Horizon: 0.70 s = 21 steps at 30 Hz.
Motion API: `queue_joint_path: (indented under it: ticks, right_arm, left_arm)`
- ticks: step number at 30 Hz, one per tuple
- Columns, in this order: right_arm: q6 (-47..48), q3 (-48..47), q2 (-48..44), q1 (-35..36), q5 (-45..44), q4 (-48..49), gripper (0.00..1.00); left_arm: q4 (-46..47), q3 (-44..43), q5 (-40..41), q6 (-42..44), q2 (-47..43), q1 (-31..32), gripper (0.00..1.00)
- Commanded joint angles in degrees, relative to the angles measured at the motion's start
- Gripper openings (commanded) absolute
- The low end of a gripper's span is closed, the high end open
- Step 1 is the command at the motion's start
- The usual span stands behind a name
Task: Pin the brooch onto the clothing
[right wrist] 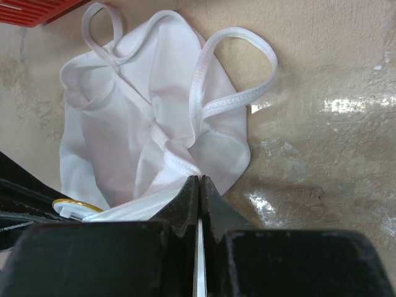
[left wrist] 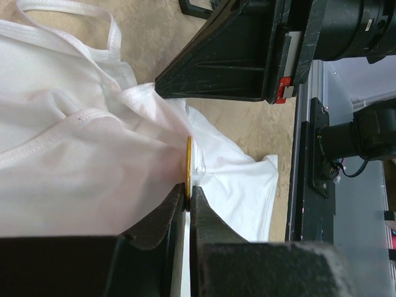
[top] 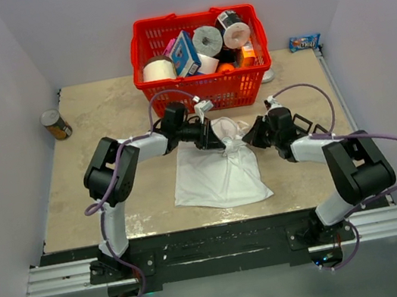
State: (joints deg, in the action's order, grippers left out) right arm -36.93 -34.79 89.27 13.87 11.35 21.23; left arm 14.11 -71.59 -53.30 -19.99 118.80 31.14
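The clothing [top: 216,180] is a white strappy top lying crumpled on the table between the arms, its strap end bunched up. My left gripper [left wrist: 187,199] is shut on the brooch [left wrist: 189,162]. The brooch's thin orange-gold edge stands upright against a raised fold of the clothing [left wrist: 74,167]. My right gripper [right wrist: 199,180] is shut on a fold of the clothing [right wrist: 136,111], with white fabric showing between its fingers. The brooch's gold rim [right wrist: 73,204] peeks out at the right wrist view's lower left. From above, the left gripper [top: 222,144] and right gripper [top: 247,140] meet over the bunched strap end.
A red basket [top: 202,79] holding paper rolls and packets stands just behind the clothing. A tin can [top: 56,125] sits at the far left. A blue packet [top: 304,42] lies at the back right corner. A black rail [left wrist: 309,154] borders the table's near side.
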Motion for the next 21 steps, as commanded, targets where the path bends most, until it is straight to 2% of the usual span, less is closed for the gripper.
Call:
queue_joint_path:
  ticks: [1, 4, 5, 6, 7, 8, 9, 11, 14, 15, 19, 21]
  right_arm:
    - [2.38, -1.07, -3.40, -0.16, -2.30, -0.84, 0.00]
    - [3.26, -2.82, -4.63, -0.25, -2.74, -2.68, 0.01]
    - [3.79, -3.27, -5.07, -0.25, -3.26, -4.34, 0.07]
    - [4.14, -3.71, -5.42, -0.25, -3.88, -5.23, 0.14]
    - [4.49, -4.67, -6.21, -0.25, -5.28, -6.28, 0.23]
    - [5.19, -5.03, -6.74, -0.16, -5.90, -8.21, 0.41]
    - [5.55, -5.38, -7.27, -0.24, -6.43, -9.18, 0.49]
    - [6.60, -6.08, -9.63, -0.24, -7.83, -12.07, 0.59]
    - [7.57, -6.17, -13.23, -0.24, -9.51, -16.47, 0.66]
    - [7.83, -6.00, -13.86, -0.16, -9.33, -17.88, 0.69]
    - [8.62, -5.91, -18.34, 0.45, -10.65, -27.89, 0.68]
    - [8.45, -5.56, -21.66, 0.98, -11.18, -33.52, 0.65]
  left_arm:
    - [0.75, -0.30, -0.32, 0.39, -2.61, -0.37, 0.00]
    - [-1.88, -1.18, 2.14, 1.97, -2.61, -0.20, 0.01]
    - [-2.41, -1.44, 2.84, 2.23, -2.70, -0.20, 0.08]
    - [-3.38, -2.14, 5.29, 3.45, -2.96, -0.20, 0.34]
    - [-5.65, -2.50, 6.88, 4.25, -3.40, -0.28, 0.46]
    - [-6.63, -2.67, 8.46, 5.04, -3.84, -0.20, 0.56]
    - [-7.68, -3.02, 12.30, 6.87, -4.97, -0.20, 0.84]
    - [-10.85, -3.11, 16.45, 8.47, -6.73, -0.20, 0.98]
    - [-14.01, -2.50, 25.59, 9.27, -11.12, -0.11, 0.99]
    - [-14.89, -2.50, 30.92, 8.66, -13.57, -0.02, 0.99]
    - [-23.14, 0.91, 41.67, 5.32, -21.40, 0.42, 0.99]
    - [-23.86, 8.81, 47.29, 2.60, -28.14, 0.42, 1.00]
